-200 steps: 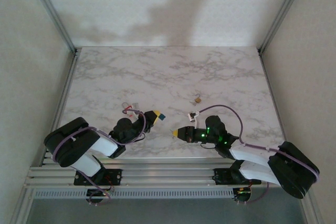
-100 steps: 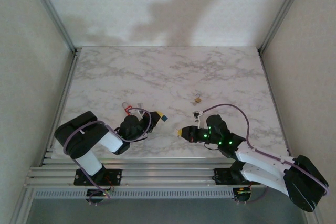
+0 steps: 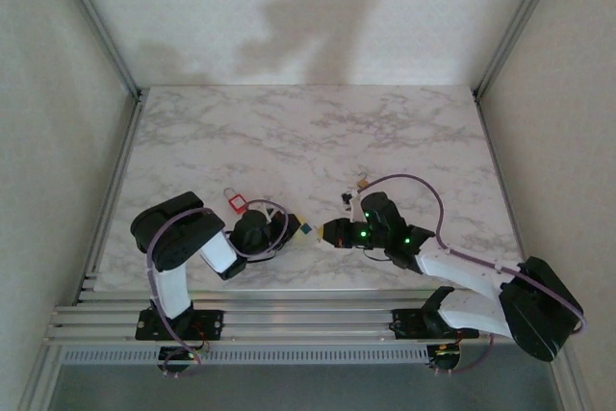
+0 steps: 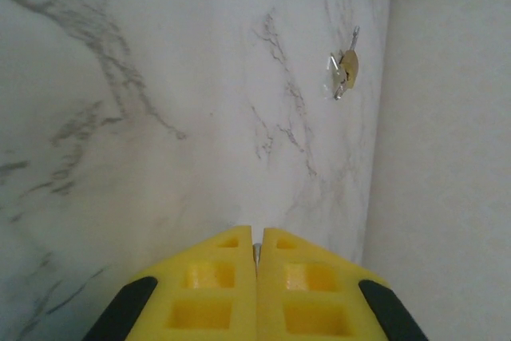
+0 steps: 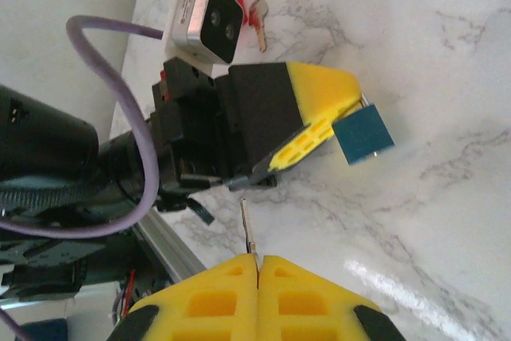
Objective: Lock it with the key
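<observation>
A small blue padlock (image 3: pixel 307 230) hangs from my left gripper (image 3: pixel 295 224), which is shut on its metal shackle. In the right wrist view the blue padlock (image 5: pixel 363 135) sticks out past the left gripper's yellow fingertips (image 5: pixel 319 105). My right gripper (image 5: pixel 257 259) is shut on a silver key (image 5: pixel 249 229) whose blade points toward the left gripper, a short gap below and left of the lock. From above, the right gripper (image 3: pixel 325 236) sits just right of the padlock. In the left wrist view the left gripper (image 4: pixel 256 233) shows a sliver of metal between its pads.
A red padlock (image 3: pixel 234 201) with a key lies behind the left arm. A small brass padlock with keys (image 3: pixel 363 183) lies behind the right gripper, and shows as the brass padlock (image 4: pixel 345 69) near the wall. The metal frame rail (image 3: pixel 289 315) runs along the near edge.
The left gripper has swung right and nearer with the blue padlock, coming down closer to the table. The right gripper has moved further from the rail, closing in on the blue lock with its key.
</observation>
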Action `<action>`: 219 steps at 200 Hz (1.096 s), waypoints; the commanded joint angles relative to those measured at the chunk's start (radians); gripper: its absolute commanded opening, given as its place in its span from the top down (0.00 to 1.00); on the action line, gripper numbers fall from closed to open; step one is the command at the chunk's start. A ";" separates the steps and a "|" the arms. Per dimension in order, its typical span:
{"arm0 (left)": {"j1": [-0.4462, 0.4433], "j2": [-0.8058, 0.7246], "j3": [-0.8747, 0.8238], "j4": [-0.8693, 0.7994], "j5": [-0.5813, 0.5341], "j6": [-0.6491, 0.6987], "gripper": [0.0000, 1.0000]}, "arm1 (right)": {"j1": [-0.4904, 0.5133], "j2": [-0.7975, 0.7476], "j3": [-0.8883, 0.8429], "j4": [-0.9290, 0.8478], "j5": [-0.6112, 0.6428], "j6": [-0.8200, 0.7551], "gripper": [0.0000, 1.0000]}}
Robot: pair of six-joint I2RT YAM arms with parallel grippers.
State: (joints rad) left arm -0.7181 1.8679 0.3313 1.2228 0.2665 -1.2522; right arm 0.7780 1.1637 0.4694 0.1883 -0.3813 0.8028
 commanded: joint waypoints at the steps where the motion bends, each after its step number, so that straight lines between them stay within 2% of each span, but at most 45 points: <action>1: 0.004 0.047 0.008 -0.040 0.010 0.036 1.00 | -0.023 0.066 0.059 -0.033 0.002 -0.028 1.00; 45: 0.005 0.086 0.002 -0.053 0.009 0.047 1.00 | -0.027 0.212 0.115 -0.022 -0.034 -0.047 1.00; 51: 0.005 0.090 0.002 -0.057 0.008 0.051 1.00 | -0.055 0.222 0.119 -0.020 -0.035 -0.049 1.00; 107: 0.005 0.092 0.011 -0.168 -0.019 0.085 1.00 | -0.076 0.292 0.154 -0.005 -0.042 -0.056 1.00; 219: 0.005 0.034 0.058 -0.389 -0.071 0.151 0.84 | -0.098 0.327 0.167 -0.024 -0.034 -0.063 1.00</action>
State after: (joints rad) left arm -0.7185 1.8633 0.3931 1.1172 0.2882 -1.1656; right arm 0.6895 1.4883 0.6098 0.1768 -0.4152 0.7685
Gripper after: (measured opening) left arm 0.149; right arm 0.049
